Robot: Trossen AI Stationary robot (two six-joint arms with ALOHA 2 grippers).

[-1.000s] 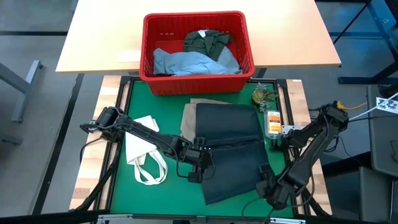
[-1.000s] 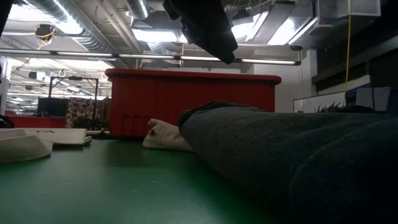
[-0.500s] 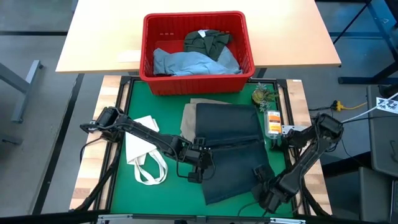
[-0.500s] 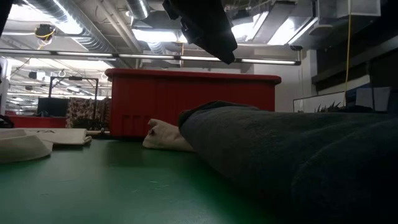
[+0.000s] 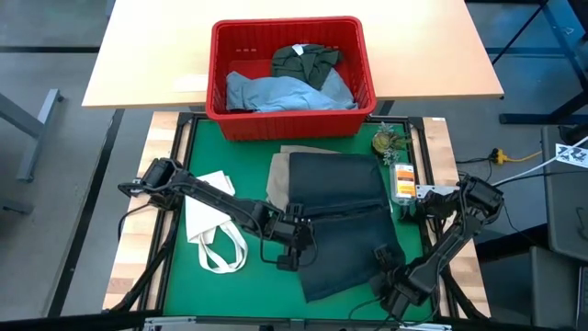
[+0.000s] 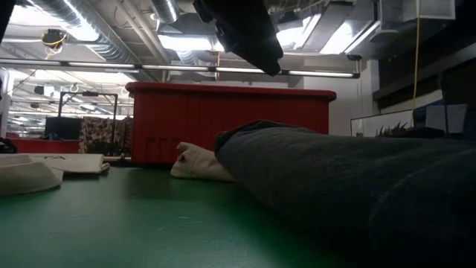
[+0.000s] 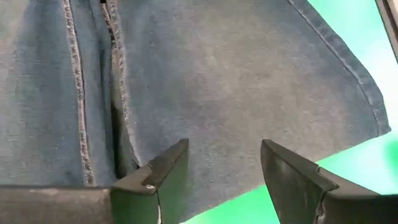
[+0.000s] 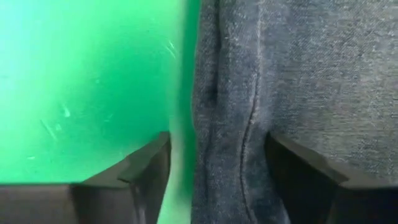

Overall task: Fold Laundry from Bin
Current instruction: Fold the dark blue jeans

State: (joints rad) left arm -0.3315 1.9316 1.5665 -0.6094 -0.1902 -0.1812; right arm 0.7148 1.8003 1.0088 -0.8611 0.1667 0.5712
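- The tabletop (image 5: 175, 276) has a green mat in its middle part, and a light wooden tabletop (image 5: 147, 55) stands behind it.
- The bin (image 5: 292, 124) is a red crate. It sits at the far edge of the green mat and partly on the wooden tabletop. Inside it lie a light blue garment (image 5: 276, 92) and a dark olive-green garment (image 5: 308, 60).
- The dark navy jeans (image 5: 344, 225) lie folded on the green mat, in front of the bin. In the low view they fill the right part as a thick dark roll (image 6: 357, 186).
- The beige trousers (image 5: 277, 179) lie under the dark navy jeans, and only their left edge and far edge show.
- The white tote bag (image 5: 209, 225) lies on the mat to the left of the jeans, with its looped straps toward the near side.
- The left claw (image 5: 292, 246) is at the left edge of the dark navy jeans. Its fingers (image 7: 165, 177) stand wide apart above the denim and hold nothing.
- The right claw (image 5: 390, 276) is at the near right corner of the jeans. Its fingers (image 8: 146, 171) are also wide, one over the green mat and one over the denim edge, with nothing gripped.
- Some small orange and green objects (image 5: 397, 165) lie at the right edge of the mat.
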